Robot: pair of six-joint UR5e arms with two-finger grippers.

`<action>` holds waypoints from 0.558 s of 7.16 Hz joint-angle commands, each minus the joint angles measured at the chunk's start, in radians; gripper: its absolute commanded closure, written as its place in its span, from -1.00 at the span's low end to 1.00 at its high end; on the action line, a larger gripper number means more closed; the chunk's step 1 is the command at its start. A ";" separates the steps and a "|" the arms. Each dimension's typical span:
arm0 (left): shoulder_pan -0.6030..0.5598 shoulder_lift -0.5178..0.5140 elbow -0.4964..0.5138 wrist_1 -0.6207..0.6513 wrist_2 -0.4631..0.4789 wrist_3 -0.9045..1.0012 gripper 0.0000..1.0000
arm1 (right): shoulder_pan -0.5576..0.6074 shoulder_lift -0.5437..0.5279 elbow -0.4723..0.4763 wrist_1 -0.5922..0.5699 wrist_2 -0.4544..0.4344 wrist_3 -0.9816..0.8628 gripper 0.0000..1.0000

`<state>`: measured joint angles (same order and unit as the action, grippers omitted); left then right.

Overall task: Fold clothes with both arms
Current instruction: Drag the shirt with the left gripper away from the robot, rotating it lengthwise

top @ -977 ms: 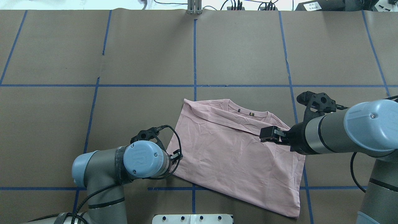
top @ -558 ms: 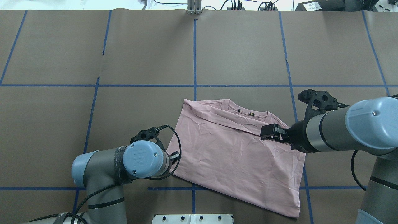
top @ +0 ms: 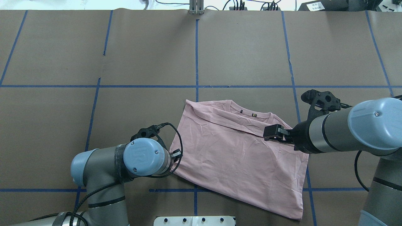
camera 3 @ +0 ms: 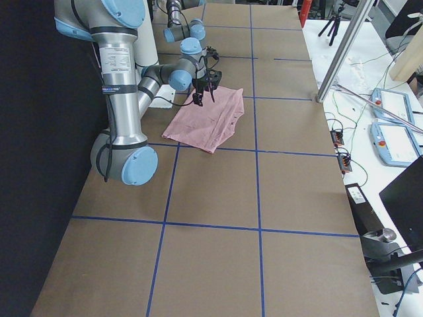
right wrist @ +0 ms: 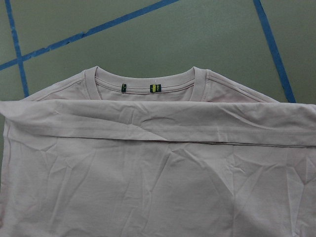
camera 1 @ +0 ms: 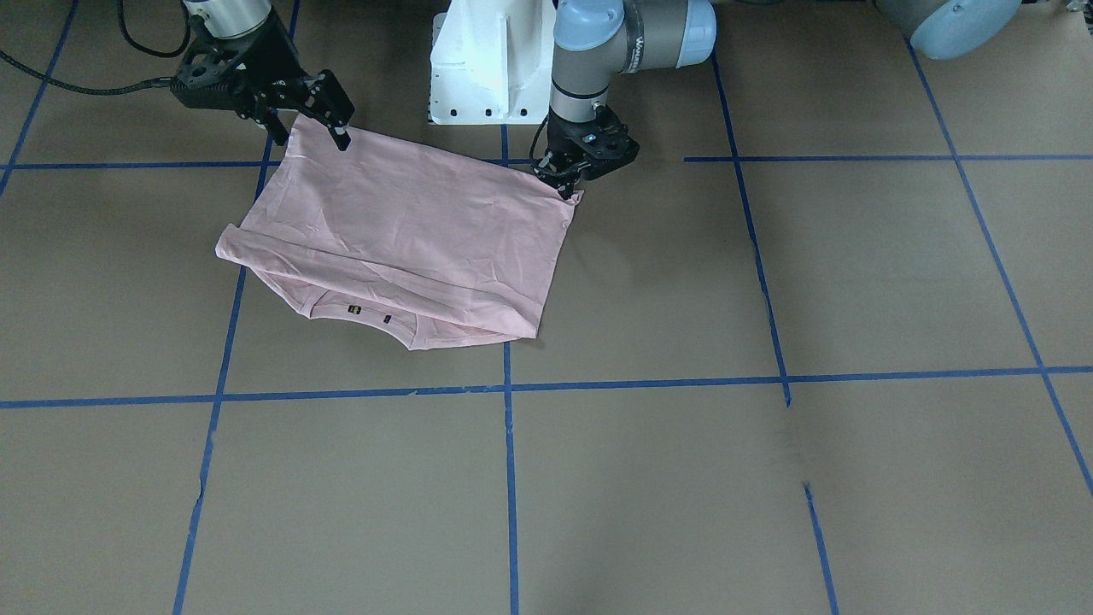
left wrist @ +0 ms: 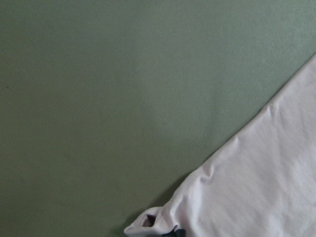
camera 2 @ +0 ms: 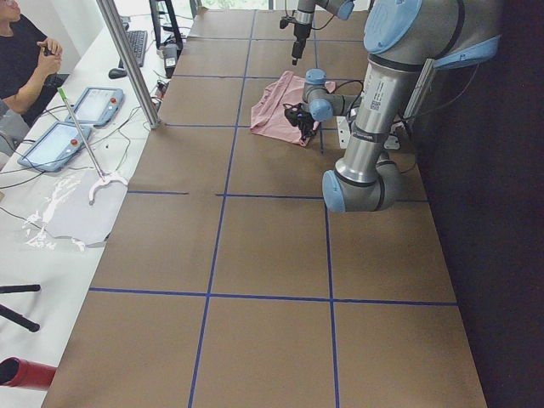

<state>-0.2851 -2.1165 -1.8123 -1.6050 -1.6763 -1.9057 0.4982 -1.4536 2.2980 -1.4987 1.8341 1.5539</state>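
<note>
Presently on the tabletop (top: 141,62):

**Item 1: pale pink T-shirt (top: 232,157).**
- It lies flat, ahead of the robot and a little to its right of centre.
- It is part-folded. A doubled layer covers the body, and its fold edge (right wrist: 163,138) runs just short of the collar (top: 251,113).
- The collar is on the side away from the robot.
- The long axis runs crosswise, left to right, skewed so that the right end sits nearer the robot's base.

**Item 2: left arm (top: 103,163).**
- This is the nearer of the two arms to the cloth.
- Its jaws sit at the shirt's left near corner (left wrist: 148,222) and touch it. The corner is puckered and rolled up.
- In the front-facing view the jaws appear drawn together on that corner.
- The wrist view shows only a dark sliver of them at its bottom edge.

**Item 3: right arm (top: 339,131).**
- Its jaws hang over the shirt's right portion, raised off the cloth and not touching it.
- The shirt lies below and ahead of them, with the fold edge crosswise to their view.
- The jaws are spread wide and hold nothing.

**Governing relation (judgement).**
- The left corner looks secured, but its counterpart on the right does not.
- The right jaws would probably need to come down to the shirt's right-hand edge and close there before both arms can carry the near side over.
- A lift from the left alone would likely drag the cloth further askew.
</note>
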 commanded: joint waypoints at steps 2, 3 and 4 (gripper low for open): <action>-0.119 -0.003 0.011 0.008 0.007 0.016 1.00 | 0.003 0.001 -0.005 0.002 0.001 0.000 -1.00; -0.140 -0.019 0.024 0.005 0.068 0.040 1.00 | 0.008 0.001 -0.005 0.002 0.002 0.000 -1.00; -0.181 -0.072 0.110 -0.003 0.084 0.065 1.00 | 0.016 0.001 -0.005 0.000 0.004 0.000 -1.00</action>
<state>-0.4236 -2.1451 -1.7688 -1.6009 -1.6237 -1.8670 0.5066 -1.4528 2.2934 -1.4977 1.8361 1.5539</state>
